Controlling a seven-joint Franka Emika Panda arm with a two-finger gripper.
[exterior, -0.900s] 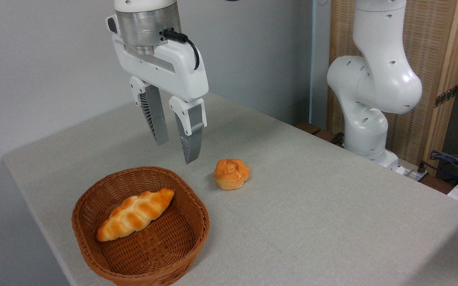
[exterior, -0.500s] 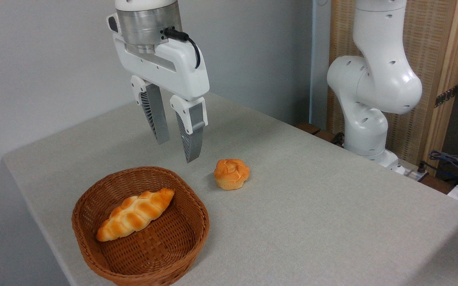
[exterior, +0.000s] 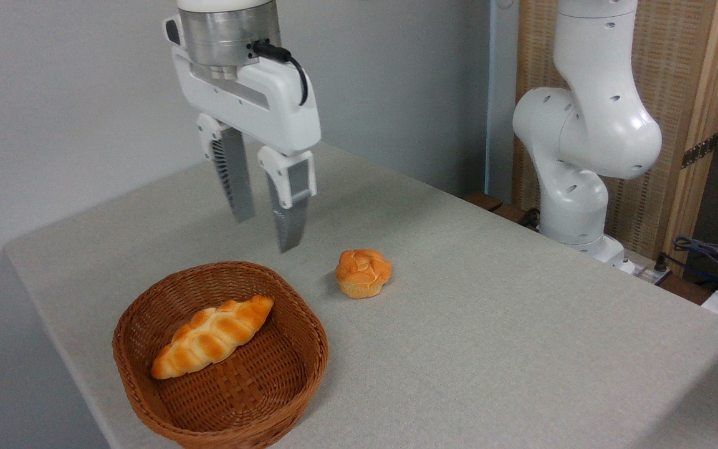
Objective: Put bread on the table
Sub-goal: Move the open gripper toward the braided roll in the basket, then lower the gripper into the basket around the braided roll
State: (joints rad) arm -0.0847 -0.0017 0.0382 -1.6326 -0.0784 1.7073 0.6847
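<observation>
Wicker, brown and tightly woven, forms the basket [exterior: 222, 355] in which the bread [exterior: 212, 336] is lying, slanted from lower left to upper right, its upper tip close to the far rim. The bread is untouched and nothing of the task is yet done.

In the single fixed view, the claw [exterior: 265, 232] is seen hanging above the far rim of the basket, fingers pointing down and spread apart, with nothing between them. Against the frames of a moment ago it has been shifted slightly leftward, so that it is now set more nearly over the basket than over the bun [exterior: 363, 272]. This is judged to be alignment for a reach into the basket; a further shift toward the camera and a descent are still needed before the bread can be taken. Bread, basket and bun are all found exactly where they were.

The bench [exterior: 496, 349] is covered in a pale grey-beige, cloth-like surface with a rounded corner at the left, and plenty of bare area is offered to the right of the bun. A plain pale wall is seen behind; a woven panel in a wooden frame and some cables are seen at the right, behind the arm's base.
</observation>
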